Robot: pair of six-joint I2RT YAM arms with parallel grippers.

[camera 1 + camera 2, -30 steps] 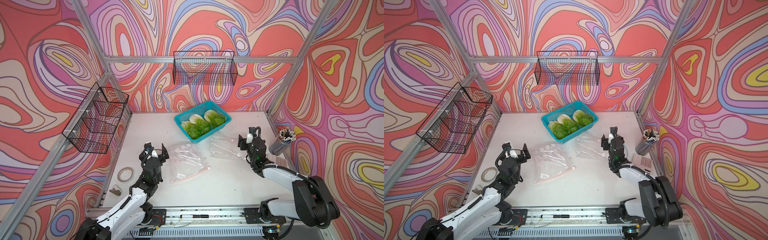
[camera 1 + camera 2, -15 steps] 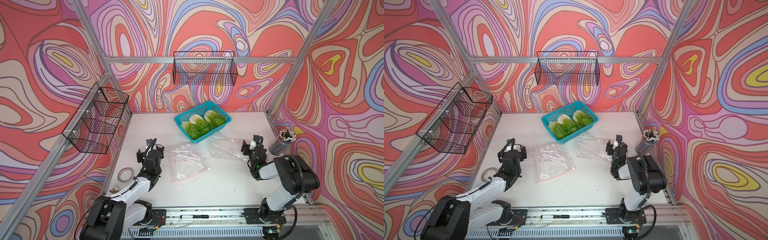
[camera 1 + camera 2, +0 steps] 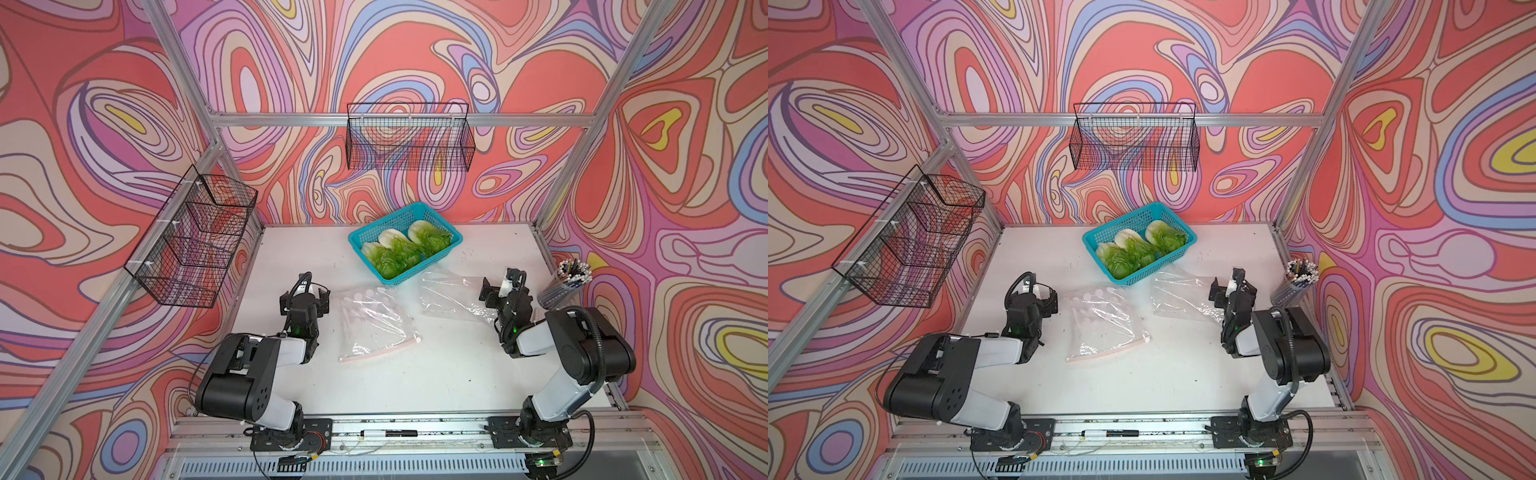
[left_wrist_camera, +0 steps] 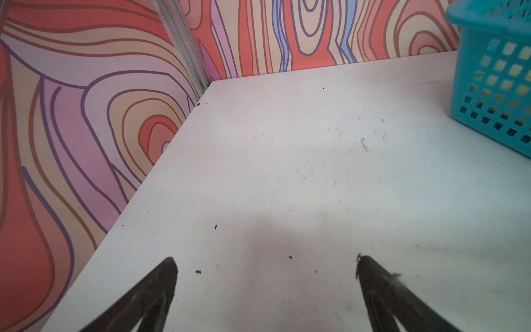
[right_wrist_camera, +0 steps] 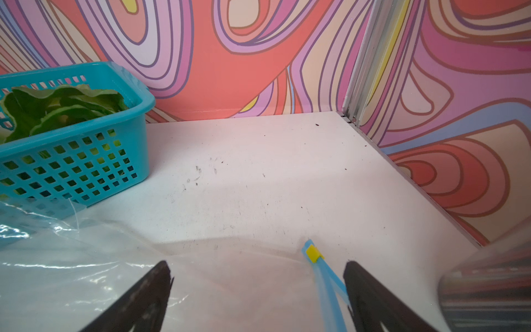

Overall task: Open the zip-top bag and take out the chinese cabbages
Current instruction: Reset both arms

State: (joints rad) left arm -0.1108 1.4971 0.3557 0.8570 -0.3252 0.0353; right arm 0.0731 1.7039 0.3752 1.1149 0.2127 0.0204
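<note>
Nestling in the perforated turquoise plastic basket, the chinese cabbages show whitish bases and crinkled green leaves. A glossy pink-sealed bag and a creased blue-sealed bag lie flat on the white table. Both the left gripper and the right gripper gape, holding nothing.

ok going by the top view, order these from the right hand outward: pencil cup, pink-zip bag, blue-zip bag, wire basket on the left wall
1. blue-zip bag: right beside the right hand
2. pencil cup: by the right wall
3. pink-zip bag: mid-table, toward the left arm
4. wire basket: hung on the left wall
</note>
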